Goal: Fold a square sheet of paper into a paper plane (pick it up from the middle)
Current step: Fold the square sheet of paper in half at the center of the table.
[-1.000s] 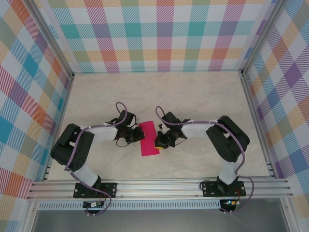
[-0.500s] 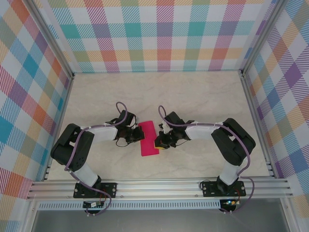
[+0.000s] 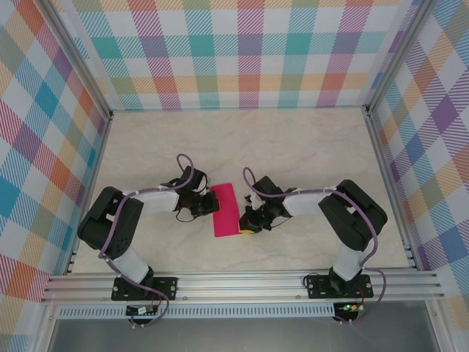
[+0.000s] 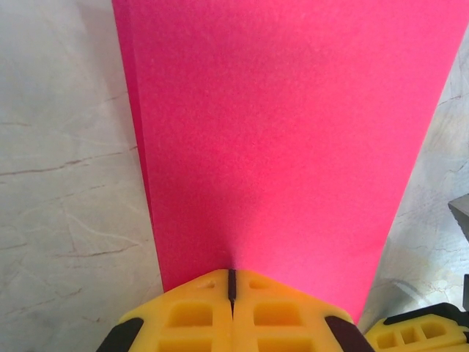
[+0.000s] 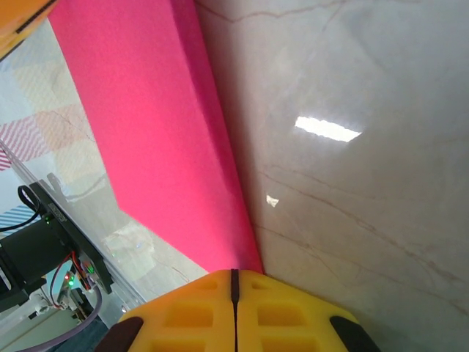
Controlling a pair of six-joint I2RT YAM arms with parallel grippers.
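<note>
Pale marbled table (image 3: 308,147) fills the floor of a booth whose walls (image 3: 249,59) are covered in bright plaid. A metal rail (image 3: 242,282) runs along the near edge, where both arms are bolted down.

The pink paper (image 3: 225,209) is folded into a long narrow strip. It sits about midway between the left and right edges of the table and closer to the near edge than the far one, with its long sides running roughly from near to far.

The left gripper (image 3: 210,204) meets the strip's left long side, about halfway along it. In the left wrist view its yellow fingers (image 4: 194,315) are pressed together with only a thin seam between them. The paper's edges pass to either side of that seam, so the closed jaws rest on top of the paper.

The right gripper (image 3: 244,224) meets the right long side, nearer the strip's near end. In the right wrist view its jaws are likewise closed, fingertip to fingertip, with the folded edge of the paper ending at the seam. From there the strip slants up and away to the left, and bare table lies to the right of it.
</note>
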